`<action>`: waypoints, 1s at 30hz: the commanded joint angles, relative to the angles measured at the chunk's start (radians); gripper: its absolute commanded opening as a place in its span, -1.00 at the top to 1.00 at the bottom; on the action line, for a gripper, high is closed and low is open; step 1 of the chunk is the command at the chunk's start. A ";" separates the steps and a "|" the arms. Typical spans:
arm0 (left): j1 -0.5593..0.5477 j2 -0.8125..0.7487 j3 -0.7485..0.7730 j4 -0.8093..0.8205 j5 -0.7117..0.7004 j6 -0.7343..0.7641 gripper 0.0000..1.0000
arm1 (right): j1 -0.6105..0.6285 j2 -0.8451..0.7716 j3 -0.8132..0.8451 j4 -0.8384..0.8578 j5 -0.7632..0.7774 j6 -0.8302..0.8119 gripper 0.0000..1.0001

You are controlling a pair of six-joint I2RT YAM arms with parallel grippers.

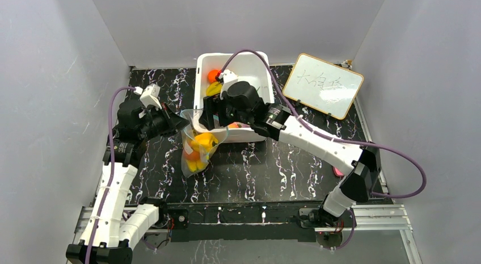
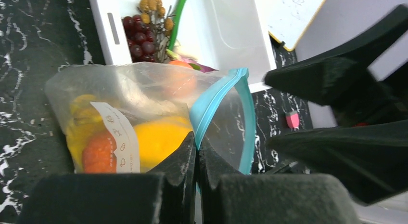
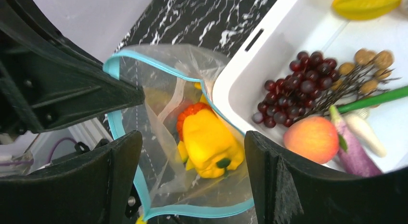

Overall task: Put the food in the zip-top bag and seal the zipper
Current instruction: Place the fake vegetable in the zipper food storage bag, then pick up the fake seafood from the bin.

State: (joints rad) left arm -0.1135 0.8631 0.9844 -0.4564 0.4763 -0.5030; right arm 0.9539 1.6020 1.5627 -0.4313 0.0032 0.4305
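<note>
print on the zip-top bag [image 2: 144,89] label [image 2: 118,137] is unreadably blurred.

The black, white-veined bench [image 1: 272,167] carried a white tub [image 1: 256,71] at the middle of its far edge and a whiteboard [image 1: 323,85] by the far right corner. The zip-top bag [image 1: 198,153], with yellow and orange food [image 1: 203,143] inside, sat left of centre, just beside the tub's near left corner. A small pink object [image 1: 338,172] lay near the right edge.
</note>
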 commanded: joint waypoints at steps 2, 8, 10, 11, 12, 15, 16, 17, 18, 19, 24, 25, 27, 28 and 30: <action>-0.002 -0.013 0.027 -0.026 -0.098 0.093 1.00 | -0.032 -0.077 0.031 0.132 0.101 -0.080 -0.45; -0.004 -0.016 0.100 -0.095 -0.201 0.157 1.00 | -0.118 -0.027 0.067 0.152 0.152 -0.147 -0.35; -0.005 -0.018 0.117 -0.110 -0.233 0.179 1.00 | -0.148 0.002 0.074 0.166 0.183 -0.165 -0.31; -0.004 -0.022 0.116 -0.109 -0.243 0.185 1.00 | -0.165 0.018 0.076 0.174 0.192 -0.174 -0.28; -0.005 -0.025 0.110 -0.106 -0.250 0.190 1.00 | -0.181 0.036 0.077 0.188 0.203 -0.180 -0.26; -0.005 -0.030 0.099 -0.100 -0.258 0.195 1.00 | -0.231 0.101 0.099 0.207 0.211 -0.189 -0.17; -0.006 -0.028 0.101 -0.103 -0.259 0.199 1.00 | -0.244 0.123 0.103 0.224 0.219 -0.190 -0.10; -0.006 -0.026 0.104 -0.106 -0.258 0.205 1.00 | -0.257 0.157 0.108 0.241 0.228 -0.195 -0.05; -0.010 -0.023 0.106 -0.106 -0.259 0.207 1.00 | -0.269 0.187 0.113 0.260 0.232 -0.199 -0.02; -0.013 -0.019 0.108 -0.103 -0.255 0.208 1.00 | -0.280 0.216 0.124 0.272 0.230 -0.204 -0.02; -0.018 -0.017 0.107 -0.095 -0.226 0.205 1.00 | -0.314 0.381 0.227 0.291 0.260 -0.250 0.05; -0.018 -0.022 0.104 -0.096 -0.226 0.205 1.00 | -0.321 0.414 0.252 0.287 0.258 -0.250 0.10; -0.020 -0.025 0.097 -0.099 -0.226 0.204 1.00 | -0.330 0.471 0.296 0.283 0.257 -0.239 0.14; -0.021 -0.027 0.091 -0.096 -0.223 0.202 1.00 | -0.333 0.498 0.315 0.288 0.252 -0.234 0.15; -0.023 -0.030 0.080 -0.087 -0.213 0.196 1.00 | -0.337 0.544 0.344 0.314 0.244 -0.227 0.19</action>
State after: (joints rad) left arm -0.1284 0.8558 1.0569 -0.5701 0.2333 -0.3099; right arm 0.6262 2.1033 1.8030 -0.2180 0.2371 0.2100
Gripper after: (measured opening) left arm 0.007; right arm 0.420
